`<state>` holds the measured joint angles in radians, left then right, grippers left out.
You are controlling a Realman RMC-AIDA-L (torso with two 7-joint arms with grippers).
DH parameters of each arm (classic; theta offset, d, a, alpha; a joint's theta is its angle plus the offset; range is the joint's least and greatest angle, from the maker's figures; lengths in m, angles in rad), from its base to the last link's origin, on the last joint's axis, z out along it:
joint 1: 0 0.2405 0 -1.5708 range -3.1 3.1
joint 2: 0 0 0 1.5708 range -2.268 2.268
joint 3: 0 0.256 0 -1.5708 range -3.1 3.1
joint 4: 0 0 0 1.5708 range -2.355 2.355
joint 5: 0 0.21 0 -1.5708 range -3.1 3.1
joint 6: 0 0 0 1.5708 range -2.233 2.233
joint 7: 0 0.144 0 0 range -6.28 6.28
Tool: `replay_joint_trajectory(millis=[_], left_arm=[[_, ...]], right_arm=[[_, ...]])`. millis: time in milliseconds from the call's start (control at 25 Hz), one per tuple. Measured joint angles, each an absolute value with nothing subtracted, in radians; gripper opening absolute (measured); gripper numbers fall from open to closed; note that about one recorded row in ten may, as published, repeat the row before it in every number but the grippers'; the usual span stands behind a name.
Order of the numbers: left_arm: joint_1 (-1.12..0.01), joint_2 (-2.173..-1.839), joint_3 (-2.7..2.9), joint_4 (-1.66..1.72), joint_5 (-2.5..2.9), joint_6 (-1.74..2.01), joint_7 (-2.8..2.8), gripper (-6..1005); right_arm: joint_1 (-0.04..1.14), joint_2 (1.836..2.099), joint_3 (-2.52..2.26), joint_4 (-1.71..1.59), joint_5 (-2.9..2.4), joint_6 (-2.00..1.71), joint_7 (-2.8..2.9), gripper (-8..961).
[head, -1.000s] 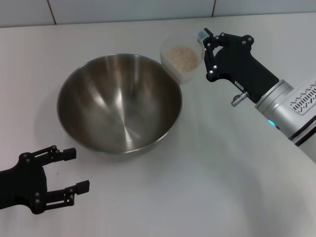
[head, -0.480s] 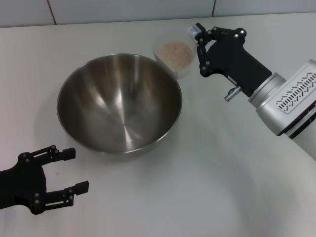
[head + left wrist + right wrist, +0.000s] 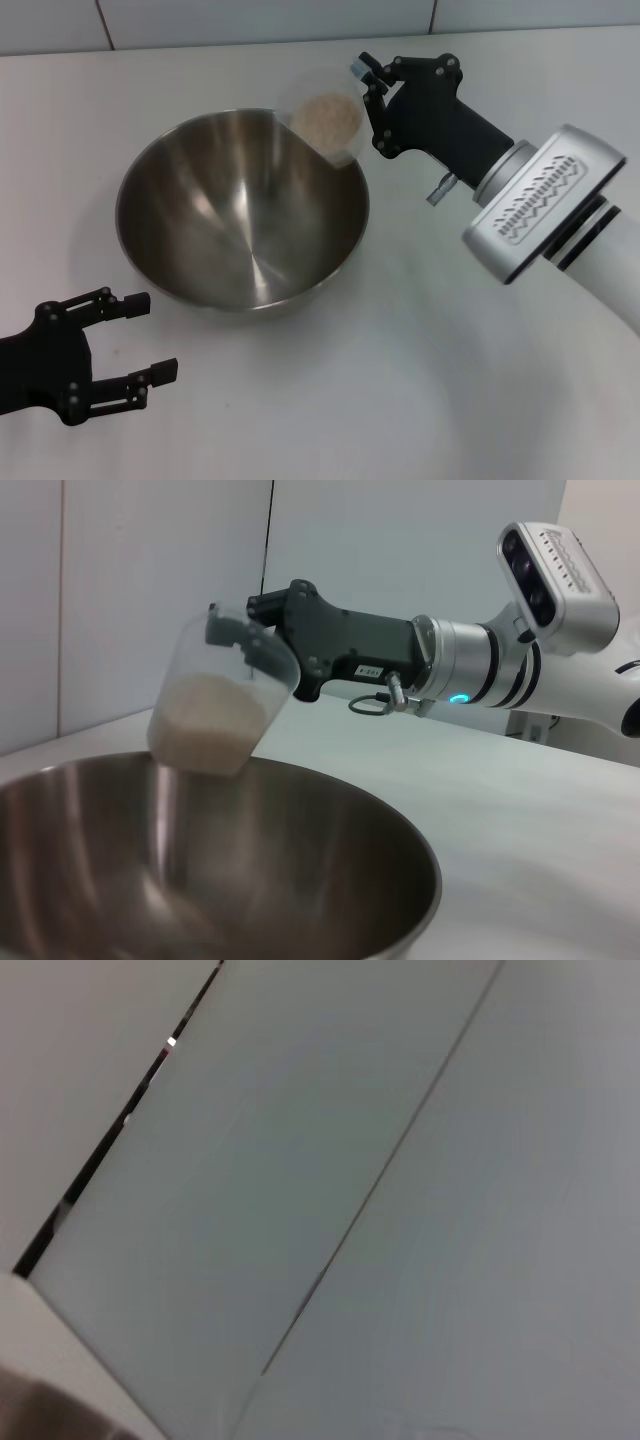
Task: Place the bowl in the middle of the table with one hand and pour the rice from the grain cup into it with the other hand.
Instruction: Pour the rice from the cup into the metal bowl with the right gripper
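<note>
Head view shows the stainless-steel bowl (image 3: 242, 210) standing upright on the white worktop (image 3: 400, 380), left of centre, its shiny inside bare of grains. The right hand (image 3: 367, 100) reaches in from the right, beyond the bowl's far right rim, and is closed on the grain cup (image 3: 323, 125), gripping it at its upper edge. The cup is lifted off the worktop and tilted, its mouth leaning toward the left over the bowl's far right rim; the rice (image 3: 326, 118) lies as a pale mass inside the cup, and no grains can be seen falling or lying in the bowl. From the left wrist view the same cup (image 3: 218, 702) hangs above the bowl's rim (image 3: 400, 832) without touching it, with the rice (image 3: 205, 720) settled in its lower part and the right hand's black fingers (image 3: 240, 640) clamped at its lip. The left hand (image 3: 130, 340) hovers at the near left corner, apart from the bowl, with its two fingers spread wide and holding nothing. The right wrist view shows only pale wall panels with thin dark seams.
</note>
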<state>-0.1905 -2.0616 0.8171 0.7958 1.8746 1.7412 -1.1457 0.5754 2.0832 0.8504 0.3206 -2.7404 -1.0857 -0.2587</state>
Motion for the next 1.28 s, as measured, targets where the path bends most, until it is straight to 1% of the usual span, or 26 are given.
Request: replay_joint_trajectory(millis=[160,600,960,1280], left_arm=[[-0.193,-2.062,0.817,0.800,1.875,1.740,-1.149,811],[-0.192,-2.062,0.815,0.801,1.875,1.741,-1.150,811],[-0.193,-2.062,0.814,0.801,1.874,1.741,-1.151,811],[-0.195,-2.062,0.816,0.802,1.874,1.743,-1.151,811]], right_arm=[[0.574,2.085,0.852,0.372,-2.741,-1.017,-0.404,12],[0.565,2.085,0.844,0.451,-2.740,-1.013,-0.583,12],[0.495,2.084,0.842,0.560,-2.740,-1.011,-0.903,13],[0.491,2.085,0.822,0.572,-2.740,-0.959,-1.062,12]])
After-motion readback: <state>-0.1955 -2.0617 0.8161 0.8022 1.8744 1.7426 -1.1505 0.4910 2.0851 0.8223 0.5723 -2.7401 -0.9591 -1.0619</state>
